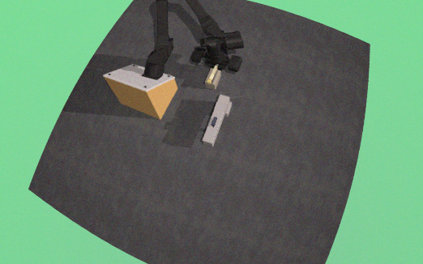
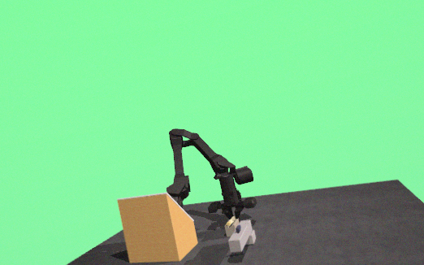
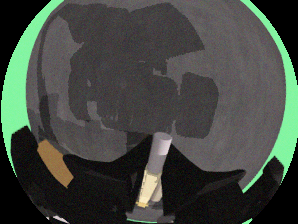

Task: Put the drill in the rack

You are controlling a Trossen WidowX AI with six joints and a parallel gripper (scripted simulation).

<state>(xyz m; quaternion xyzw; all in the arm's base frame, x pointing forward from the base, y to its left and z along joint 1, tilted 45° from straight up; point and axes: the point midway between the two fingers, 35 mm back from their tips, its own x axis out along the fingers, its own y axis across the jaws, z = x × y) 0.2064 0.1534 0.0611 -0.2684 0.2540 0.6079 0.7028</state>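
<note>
My gripper (image 1: 216, 66) (image 2: 235, 219) (image 3: 156, 139) points down and is shut on the drill. The drill's grey round shaft (image 3: 160, 160) shows between the fingertips in the wrist view; the top view does not show it clearly. A pale yellow piece (image 1: 211, 77) (image 2: 231, 221) (image 3: 148, 186) lies in line with it on a small beige block (image 1: 216, 81) (image 2: 230, 232) (image 3: 157, 196), just in front of the fingers. I cannot tell whether it belongs to the drill. A long grey block (image 1: 220, 108) (image 2: 237, 244) has a small dark blue piece (image 1: 214, 121) (image 2: 238, 228) midway along it.
An orange wedge block (image 1: 135, 99) (image 2: 152, 232) (image 3: 56, 164) with a grey sloping top stands left of the small blocks, with the arm's base at that top. The long grey block lies farther out from the arm than the beige block. The dark table (image 1: 261, 182) (image 2: 343, 219) carries broad shadows.
</note>
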